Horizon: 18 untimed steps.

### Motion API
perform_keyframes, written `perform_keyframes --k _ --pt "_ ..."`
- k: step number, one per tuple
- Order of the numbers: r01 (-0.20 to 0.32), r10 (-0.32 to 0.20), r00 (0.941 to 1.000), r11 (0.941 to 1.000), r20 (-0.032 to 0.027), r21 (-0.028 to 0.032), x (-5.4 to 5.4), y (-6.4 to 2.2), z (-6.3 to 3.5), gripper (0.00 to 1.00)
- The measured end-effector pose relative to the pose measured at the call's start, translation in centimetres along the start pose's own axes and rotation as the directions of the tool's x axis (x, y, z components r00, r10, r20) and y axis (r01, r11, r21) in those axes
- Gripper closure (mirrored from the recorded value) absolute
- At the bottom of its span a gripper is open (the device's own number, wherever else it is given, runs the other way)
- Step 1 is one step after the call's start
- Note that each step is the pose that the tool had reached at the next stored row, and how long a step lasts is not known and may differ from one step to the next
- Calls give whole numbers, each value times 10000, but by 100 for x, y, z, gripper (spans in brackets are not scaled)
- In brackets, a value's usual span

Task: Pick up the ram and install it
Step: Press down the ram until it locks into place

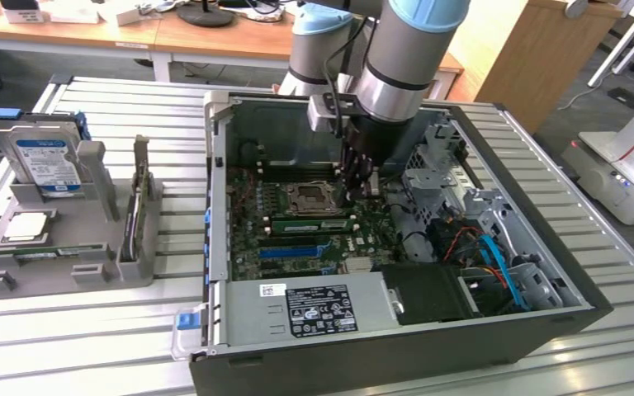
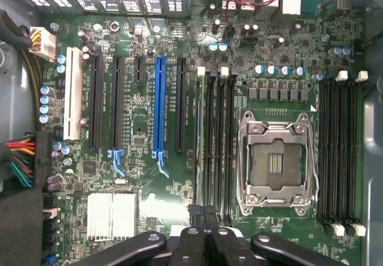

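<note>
The arm [image 1: 405,49] stands nearly upright over the open computer case [image 1: 405,330], its wrist pointing straight down into the case, just to the exterior view's right of the empty processor socket [image 1: 308,198]; the pincer [image 1: 358,191] hangs low above the motherboard [image 1: 284,239], its fingers [image 2: 197,245] drawn together. In the wrist view the closed fingers sit directly over the memory slots [image 2: 214,140] beside the socket, and their tips are shut against each other with nothing between them. In the exterior view a green stick [image 1: 314,223] lies seated in the slots next to the socket, just below the pincer. On the slatted table [image 1: 96,346], to the exterior view's left of the case, a grey holder [image 1: 63,264] carries a hard drive [image 1: 42,161] standing upright and a square silver processor chip [image 1: 29,225] lying flat.
</note>
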State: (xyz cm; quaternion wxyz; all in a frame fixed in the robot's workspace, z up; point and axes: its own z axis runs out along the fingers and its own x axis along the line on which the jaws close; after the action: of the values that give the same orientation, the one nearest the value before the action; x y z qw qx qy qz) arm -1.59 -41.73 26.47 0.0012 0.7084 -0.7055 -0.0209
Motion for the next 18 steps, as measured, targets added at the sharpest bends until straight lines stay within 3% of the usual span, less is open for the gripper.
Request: perform_keyframes --k 18 --pt "0 0 10000 10000 0 0 9 -93 -1 89"
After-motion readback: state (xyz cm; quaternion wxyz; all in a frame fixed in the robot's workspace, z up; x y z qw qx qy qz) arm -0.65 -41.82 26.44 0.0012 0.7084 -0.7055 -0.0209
